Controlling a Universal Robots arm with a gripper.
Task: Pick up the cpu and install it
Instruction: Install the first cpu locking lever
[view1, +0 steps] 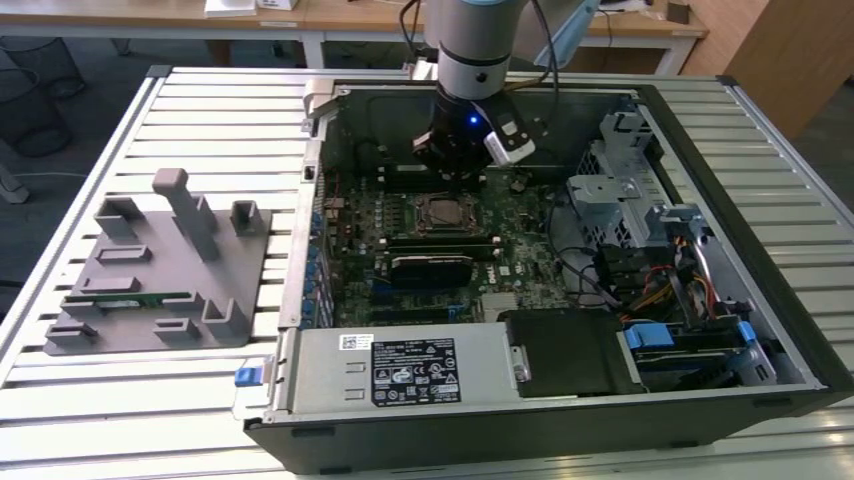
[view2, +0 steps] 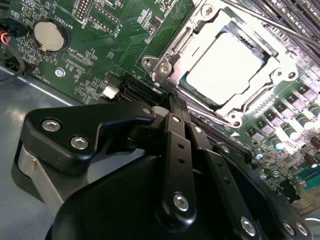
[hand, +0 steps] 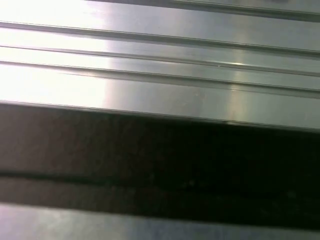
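The cpu (view2: 225, 67) sits in the socket (view2: 172, 62) near the middle of the motherboard (view2: 100, 50), so placing looks done. The gripper (view2: 167, 106) hovers just beside the socket's edge. Its fingers seem pressed together and empty. Withdrawing calls for a straight, clean lift.

Bright, even room light; blown-out glare on the cpu (view2: 225, 62) and metal slats (hand: 150, 75).

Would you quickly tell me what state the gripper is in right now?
Gripper: closed, holding nothing; the cpu sits in the socket, apart from the gripper's tip.
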